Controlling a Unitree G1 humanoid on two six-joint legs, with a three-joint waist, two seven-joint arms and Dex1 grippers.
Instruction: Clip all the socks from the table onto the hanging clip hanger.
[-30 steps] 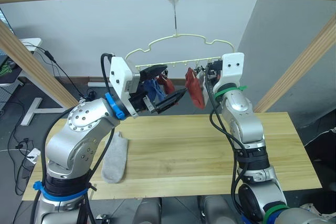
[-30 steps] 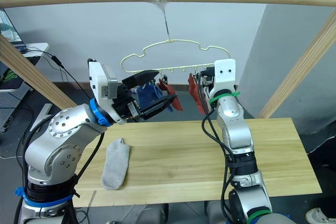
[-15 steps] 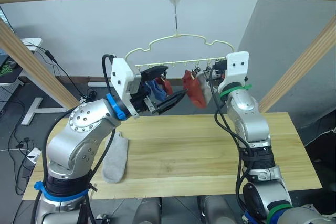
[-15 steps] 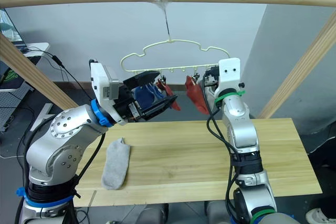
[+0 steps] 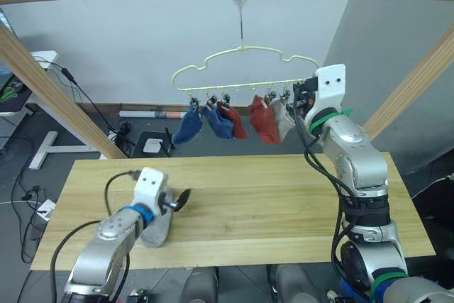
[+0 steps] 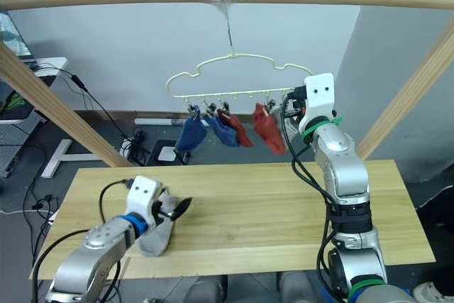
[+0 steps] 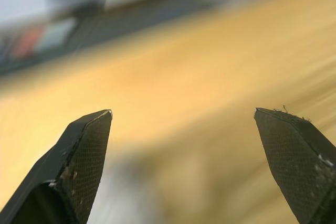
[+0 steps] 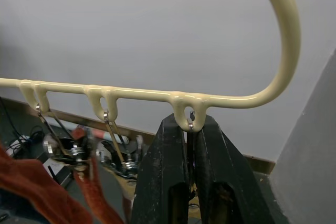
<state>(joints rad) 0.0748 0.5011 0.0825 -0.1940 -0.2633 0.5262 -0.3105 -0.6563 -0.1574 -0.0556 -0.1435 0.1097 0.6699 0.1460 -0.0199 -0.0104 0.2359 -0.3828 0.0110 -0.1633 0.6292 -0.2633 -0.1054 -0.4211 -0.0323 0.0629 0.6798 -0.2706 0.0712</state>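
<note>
Wooden table (image 5: 284, 204): left fingers (image 7: 86, 166) spread low over grey sock (image 5: 156, 226); raised right fingers (image 8: 173, 177) pinch hanger clip (image 8: 190, 129).

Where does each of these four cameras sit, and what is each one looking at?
Left eye and right eye: on the head, looking down over both arms at the table, hanger and grey sock.
Left wrist: on the left arm, facing the tabletop between its open left tool.
Right wrist: on the right arm, facing the hanger, where the right tool pinches a clip.
Shared: right wrist and eyes both show the hanger.
</note>
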